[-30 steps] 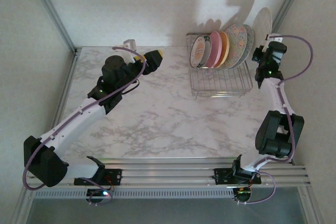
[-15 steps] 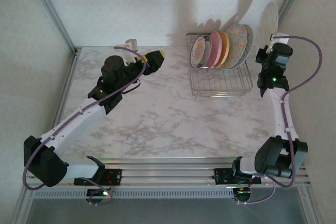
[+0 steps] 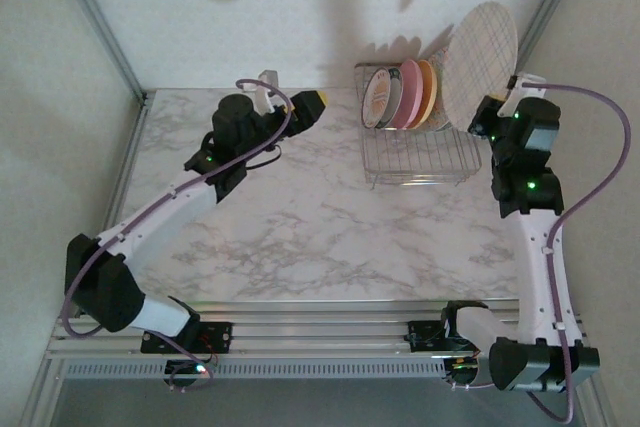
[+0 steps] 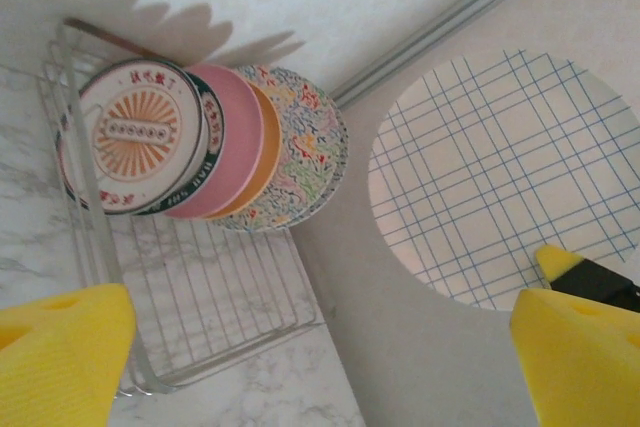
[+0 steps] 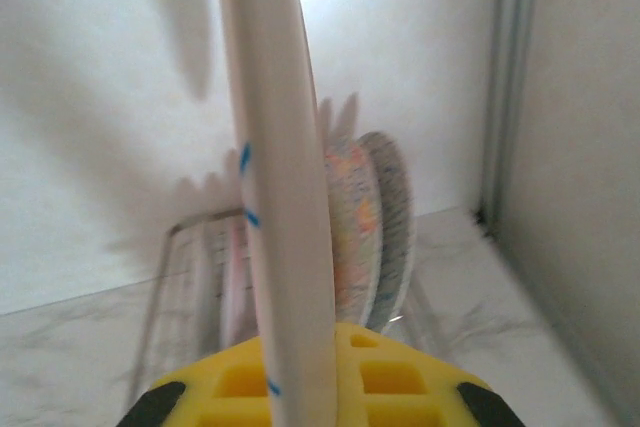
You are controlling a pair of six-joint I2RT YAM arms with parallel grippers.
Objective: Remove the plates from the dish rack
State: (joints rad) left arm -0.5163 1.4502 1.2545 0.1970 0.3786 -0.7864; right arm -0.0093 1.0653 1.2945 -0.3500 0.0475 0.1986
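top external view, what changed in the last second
The right end effector, shut on the blue-checked plate, raised it and turned its face toward the camera, above the dish rack's right end. The left end effector, open, edged toward the rack. The other plates stayed standing in the rack, which did not move.

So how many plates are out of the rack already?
Done: no plate lies on the marble table yet. In hand: the right gripper is shut on a blue-checked plate, lifted clear of the dish rack. Left: the emblem plate, pink plate, orange-yellow plate and floral plates stand in the rack; the left gripper is open, holding nothing.
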